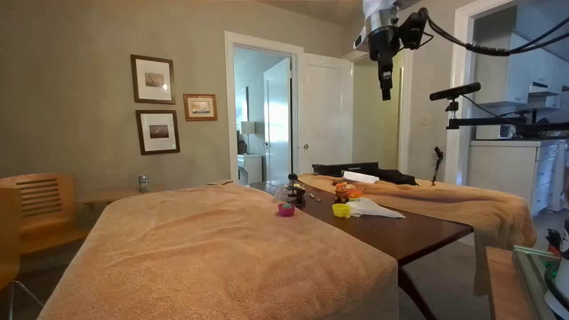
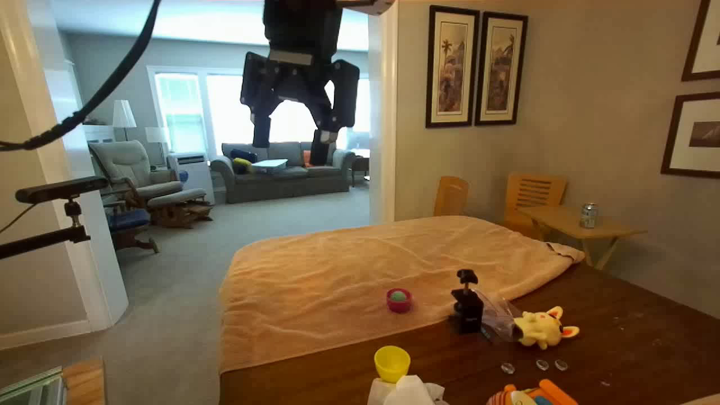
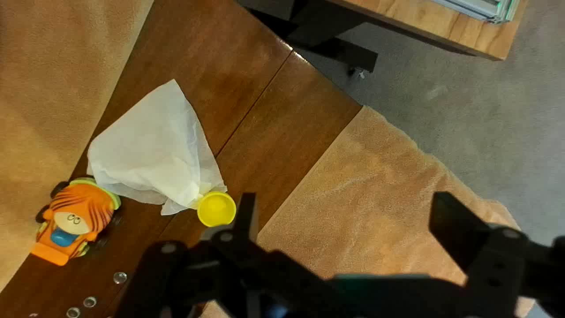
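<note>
Hanging high in an exterior view, the gripper [image 2: 291,147] had its fingers spread wide, nothing held between them. Below it, on the dark wood table [image 2: 630,351]: yellow cup [image 2: 392,365], small, bright, plain, mouth up, wall narrowing toward the base, right at the edge of a crumpled white sheet [image 2: 413,392]. Pink cup [image 2: 400,307] sat on the tan towel [image 2: 337,275], pale green lump [image 2: 398,296] inside. Black clamp [image 2: 468,315] stood by the towel's edge, yellow eared toy [image 2: 543,328] lay near it, clear stones [image 2: 507,368] in front.

In an exterior view, bracket-mounted camera [image 1: 455,91] in frame, the gripper showed edge-on and pointed down, well above the table; finger gap couldn't be read there. Yellow cup stood upright, side wall solid yellow, the white sheet tapering to a point away from it. Orange toy [image 1: 349,193] sat just behind the sheet. Pink cup was well apart from the yellow one.

Wrist view: fingers dark, blurred, far apart, towel showing in the gap. Yellow cup, seen from above, had a round rim and a lighter patch inside; in this picture it lay just beside one fingertip, overlapping the sheet's corner. Orange toy had dark stripes, round eyes, a blue patch, dark wheels.
</note>
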Controlling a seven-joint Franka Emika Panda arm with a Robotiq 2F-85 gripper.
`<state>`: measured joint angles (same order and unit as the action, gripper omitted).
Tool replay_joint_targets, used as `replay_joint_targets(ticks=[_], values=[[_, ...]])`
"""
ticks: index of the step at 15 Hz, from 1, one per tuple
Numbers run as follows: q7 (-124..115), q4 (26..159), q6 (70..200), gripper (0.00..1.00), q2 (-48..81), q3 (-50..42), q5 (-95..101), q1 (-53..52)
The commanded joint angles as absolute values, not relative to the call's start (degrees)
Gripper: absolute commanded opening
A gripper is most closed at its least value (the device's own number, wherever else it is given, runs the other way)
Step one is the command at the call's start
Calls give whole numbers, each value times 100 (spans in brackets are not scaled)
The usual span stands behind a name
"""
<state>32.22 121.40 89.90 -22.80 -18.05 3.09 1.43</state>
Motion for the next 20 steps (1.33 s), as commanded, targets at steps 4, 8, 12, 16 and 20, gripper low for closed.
replay_joint_targets(ticks=[4, 8, 12, 16, 20], values=[[3267, 12123, 8976, 100, -2255, -1691, 266, 283], [3267, 12123, 8976, 100, -2255, -1691, 266, 283], [3267, 12123, 8976, 100, -2255, -1691, 266, 283], [3442, 12174, 9185, 100, -2015, -1908, 345, 485], [4100, 12398, 9790, 100, -1822, -2181, 293, 737]])
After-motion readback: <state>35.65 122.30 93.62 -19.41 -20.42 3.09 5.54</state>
